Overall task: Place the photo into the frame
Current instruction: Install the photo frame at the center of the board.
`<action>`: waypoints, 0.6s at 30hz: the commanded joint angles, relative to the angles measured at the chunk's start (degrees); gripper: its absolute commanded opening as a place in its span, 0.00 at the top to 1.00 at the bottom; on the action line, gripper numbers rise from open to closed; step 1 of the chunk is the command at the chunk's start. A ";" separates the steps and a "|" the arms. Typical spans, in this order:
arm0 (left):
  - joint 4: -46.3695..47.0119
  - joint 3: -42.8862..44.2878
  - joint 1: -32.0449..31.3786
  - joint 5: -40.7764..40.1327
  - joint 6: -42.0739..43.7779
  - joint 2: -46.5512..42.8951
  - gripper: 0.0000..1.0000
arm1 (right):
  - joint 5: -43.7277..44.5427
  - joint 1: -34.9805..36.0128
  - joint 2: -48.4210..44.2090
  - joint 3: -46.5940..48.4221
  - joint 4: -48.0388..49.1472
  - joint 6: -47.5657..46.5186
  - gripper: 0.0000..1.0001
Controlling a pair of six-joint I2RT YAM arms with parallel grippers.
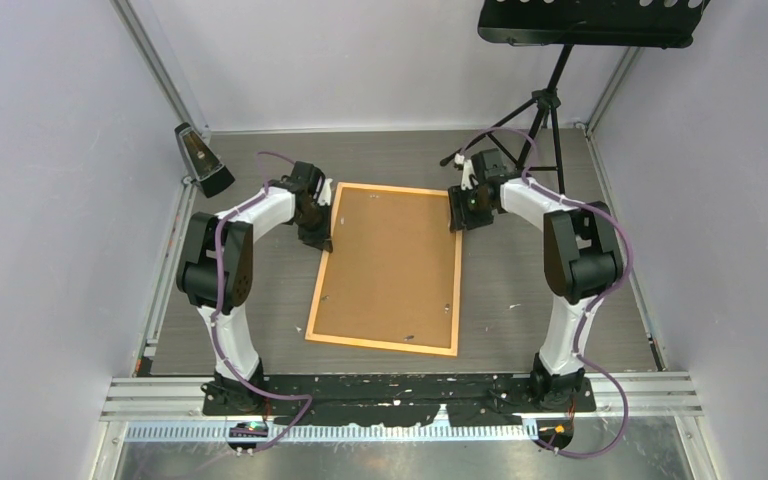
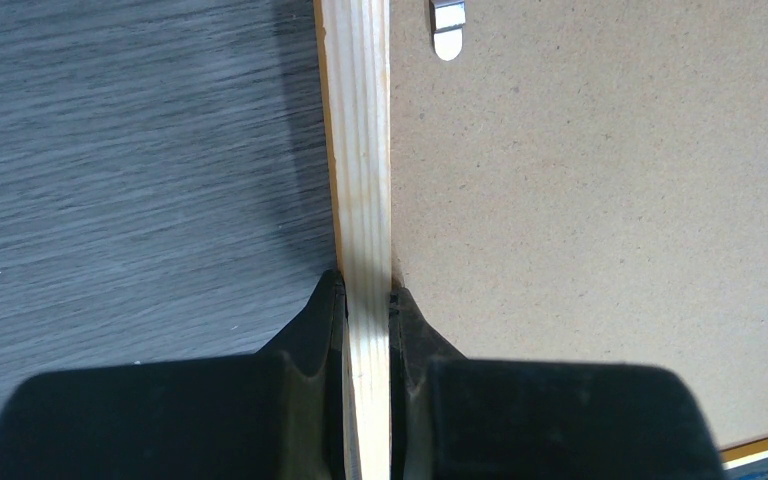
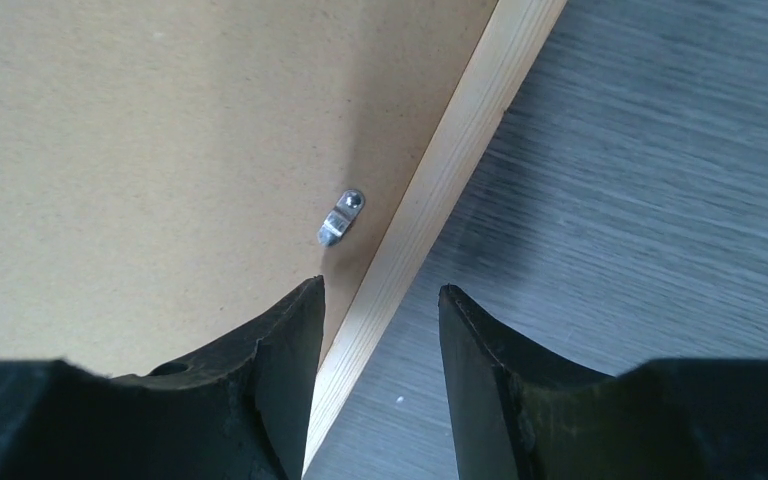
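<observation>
The orange wooden frame (image 1: 457,290) lies face down in the middle of the table, with a brown backing board (image 1: 390,265) filling it. The photo is hidden. My left gripper (image 1: 318,238) is shut on the frame's left rail near its middle. In the left wrist view the pale rail (image 2: 362,150) runs between the pinching jaws of the left gripper (image 2: 365,290). My right gripper (image 1: 463,212) stands open at the right rail's far end. In the right wrist view the right gripper (image 3: 380,290) straddles the rail (image 3: 460,150), with one finger over the board and the other over the table.
A small metal turn clip (image 3: 341,217) sits on the board by the right rail, another clip (image 2: 447,25) by the left rail. A black tripod stand (image 1: 545,100) rises at the back right. A dark wedge-shaped object (image 1: 200,160) stands at the back left. Walls close in on three sides.
</observation>
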 commanded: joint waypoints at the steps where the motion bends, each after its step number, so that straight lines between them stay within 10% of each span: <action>1: -0.08 -1.12 -0.45 2.65 0.22 -0.36 1.00 | -1.03 -0.21 2.65 2.71 0.93 1.19 0.48; 18: -0.07 -0.87 -0.45 2.93 0.53 0.37 1.00 | -4.21 -0.20 8.20 7.44 1.08 4.73 0.48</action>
